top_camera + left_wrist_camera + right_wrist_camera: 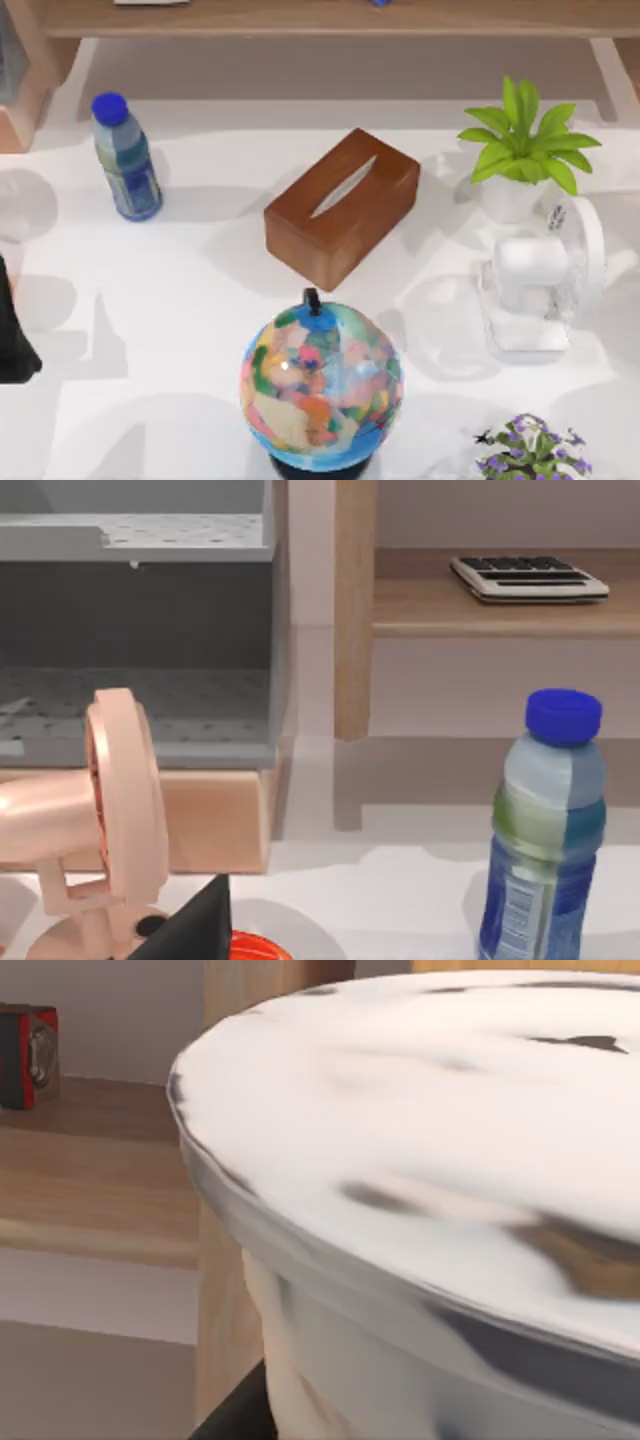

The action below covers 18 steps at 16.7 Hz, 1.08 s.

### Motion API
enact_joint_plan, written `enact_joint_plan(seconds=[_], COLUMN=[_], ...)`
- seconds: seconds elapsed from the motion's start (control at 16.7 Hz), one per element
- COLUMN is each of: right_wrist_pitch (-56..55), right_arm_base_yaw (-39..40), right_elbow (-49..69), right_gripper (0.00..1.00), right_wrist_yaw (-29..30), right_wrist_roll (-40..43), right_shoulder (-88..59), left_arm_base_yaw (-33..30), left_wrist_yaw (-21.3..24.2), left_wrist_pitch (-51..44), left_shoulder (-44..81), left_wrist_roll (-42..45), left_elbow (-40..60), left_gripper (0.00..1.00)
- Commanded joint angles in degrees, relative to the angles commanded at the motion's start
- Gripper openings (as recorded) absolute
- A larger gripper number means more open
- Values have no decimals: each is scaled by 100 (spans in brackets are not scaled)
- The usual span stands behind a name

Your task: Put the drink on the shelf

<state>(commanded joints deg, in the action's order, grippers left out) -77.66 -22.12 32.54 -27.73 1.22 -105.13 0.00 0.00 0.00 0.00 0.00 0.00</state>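
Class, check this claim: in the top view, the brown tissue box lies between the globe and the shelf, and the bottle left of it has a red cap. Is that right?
Not quite. The bottle has a blue cap, not a red one, as the top view shows. The rest stands: the tissue box lies between the globe and the shelf, with the bottle to its left.

Top view: the shelf (330,17) is cut by the upper edge, and two items on it appear as slivers too small to identify. The globe (320,386) base and the purple flowers (530,452) are cropped below. A dark arm part (14,335) is cut at the left edge.

Right wrist view: a pale round container (440,1190) at close range is cropped on two sides.
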Motion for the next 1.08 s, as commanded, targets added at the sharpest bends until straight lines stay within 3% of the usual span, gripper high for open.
enact_joint_plan(seconds=[0.3,0.6,1.08], right_wrist_pitch=[1228,2770,5039], right_arm_base_yaw=[1532,2822,4056], right_elbow=[888,2116,4094], right_gripper=[0,0,0], right_wrist_yaw=[948,2260,4346], right_wrist_roll=[-232,-374,-413], right_shoulder=[545,590,-42], left_arm_base_yaw=[0,0,0], left_wrist_yaw=[0,0,0], left_wrist_pitch=[0,0,0], left_shoulder=[0,0,0], left_wrist_roll=[0,0,0], left_elbow=[0,0,0], left_gripper=[100,100,100])
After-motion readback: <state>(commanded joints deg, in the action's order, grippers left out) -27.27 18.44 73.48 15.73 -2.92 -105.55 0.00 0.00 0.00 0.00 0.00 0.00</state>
